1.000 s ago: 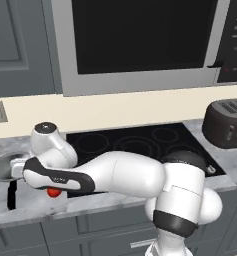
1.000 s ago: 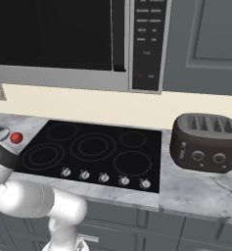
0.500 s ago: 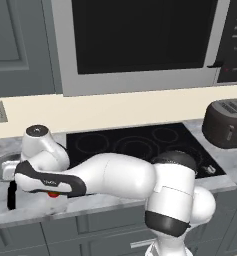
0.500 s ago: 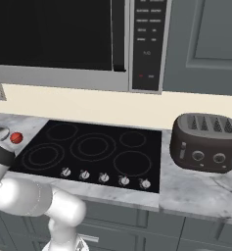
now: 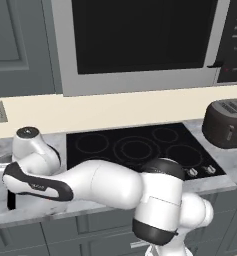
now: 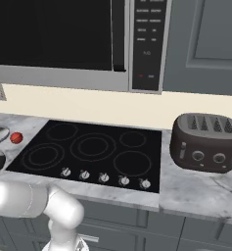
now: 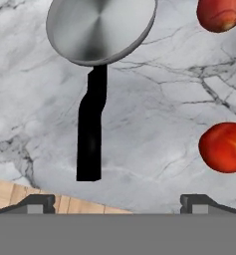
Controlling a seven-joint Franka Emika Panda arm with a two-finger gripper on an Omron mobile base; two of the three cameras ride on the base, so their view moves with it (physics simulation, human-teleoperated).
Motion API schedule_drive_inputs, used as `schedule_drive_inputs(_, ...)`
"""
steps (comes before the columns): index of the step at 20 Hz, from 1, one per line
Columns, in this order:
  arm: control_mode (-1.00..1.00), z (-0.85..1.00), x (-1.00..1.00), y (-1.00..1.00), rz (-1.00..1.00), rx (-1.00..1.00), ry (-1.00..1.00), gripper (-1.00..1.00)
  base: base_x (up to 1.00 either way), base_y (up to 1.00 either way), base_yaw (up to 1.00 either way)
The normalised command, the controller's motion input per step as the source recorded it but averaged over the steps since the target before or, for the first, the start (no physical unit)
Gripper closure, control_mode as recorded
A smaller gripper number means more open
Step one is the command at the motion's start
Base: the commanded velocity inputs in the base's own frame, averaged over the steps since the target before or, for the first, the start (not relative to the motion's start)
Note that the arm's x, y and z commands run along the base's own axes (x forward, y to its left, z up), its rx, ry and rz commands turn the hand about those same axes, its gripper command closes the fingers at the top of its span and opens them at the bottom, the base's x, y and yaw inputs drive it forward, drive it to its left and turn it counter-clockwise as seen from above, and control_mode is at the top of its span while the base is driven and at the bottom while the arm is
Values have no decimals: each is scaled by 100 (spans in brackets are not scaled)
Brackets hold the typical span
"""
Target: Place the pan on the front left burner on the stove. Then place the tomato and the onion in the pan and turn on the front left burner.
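- While the gripper [image 7: 117, 201] hangs over the marble counter [image 7: 154, 104], its two dark fingertips [image 7: 36, 201] sit wide apart at the bottom of the hand view, nothing between them.
- Top of that view: the pan [image 7: 100, 29], silver bowl bare inside, black handle running down toward the fingers.
- Two red balls lie on the counter outside the pan: one at the upper right corner [image 7: 220, 14], one at the right edge [image 7: 224, 147]; which is tomato and which onion, I can't tell.
- Right base view: the stove [image 6: 95, 152] mid-frame, front left burner [image 6: 42, 156] bare.
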Motion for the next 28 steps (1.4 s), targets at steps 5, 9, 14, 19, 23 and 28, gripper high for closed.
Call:
schedule_drive_inputs(5,-100,-5,0,19,4,0,3,-100,0,0,0)
schedule_drive_inputs(9,-100,-10,0,19,4,0,1,-100,0,0,0)
schedule_drive_inputs(14,-100,-17,0,9,5,0,0,-100,0,0,0)
schedule_drive_inputs(19,-100,-15,1,1,4,0,0,-100,0,0,0)
schedule_drive_inputs(23,-100,-4,5,3,4,0,0,-100,0,0,0)
schedule_drive_inputs(28,-100,-3,11,19,1,0,0,-100,0,0,0)
